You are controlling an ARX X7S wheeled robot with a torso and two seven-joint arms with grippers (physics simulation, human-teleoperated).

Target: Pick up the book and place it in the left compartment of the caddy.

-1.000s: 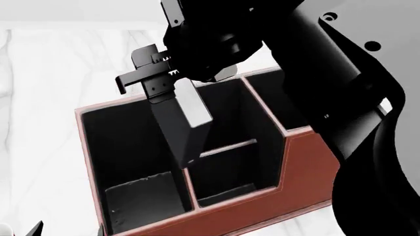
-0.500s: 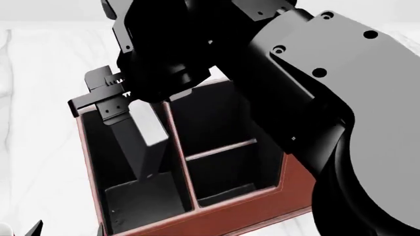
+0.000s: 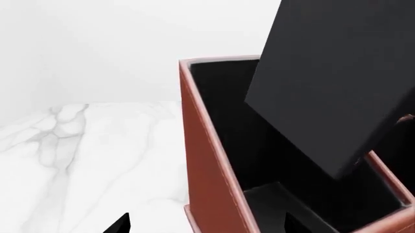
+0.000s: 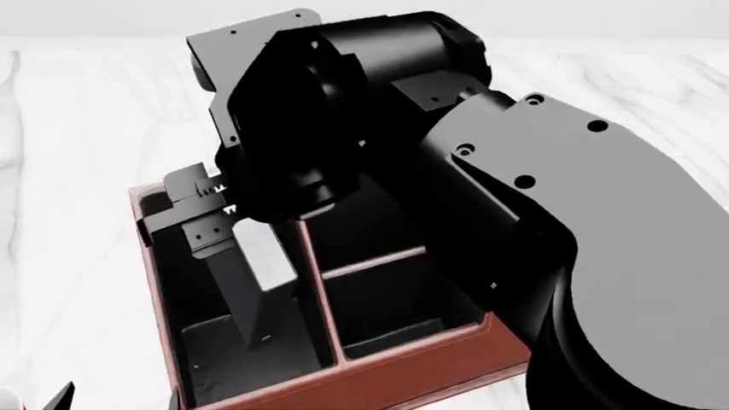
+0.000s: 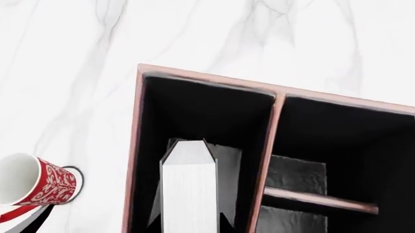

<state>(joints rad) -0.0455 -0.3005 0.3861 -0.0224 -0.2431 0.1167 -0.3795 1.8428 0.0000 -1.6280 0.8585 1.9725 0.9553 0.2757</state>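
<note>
With the book (image 4: 256, 286) clamped at its top end in the right gripper (image 4: 205, 224), whose jaws are closed on its covers, it hangs below them, long axis running steeply down, slightly tilted, white page edges facing up toward the wrist. Its lower end is already inside the left compartment (image 5: 194, 111) of the caddy (image 4: 376, 376). The sound play looks like lowering straight, keeping clear of the pink divider beside it, then releasing near the floor; the left gripper's jaws are open, and to the left of the caddy a mug (image 5: 36, 179) sits on the tabletop (image 5: 71, 58).
</note>
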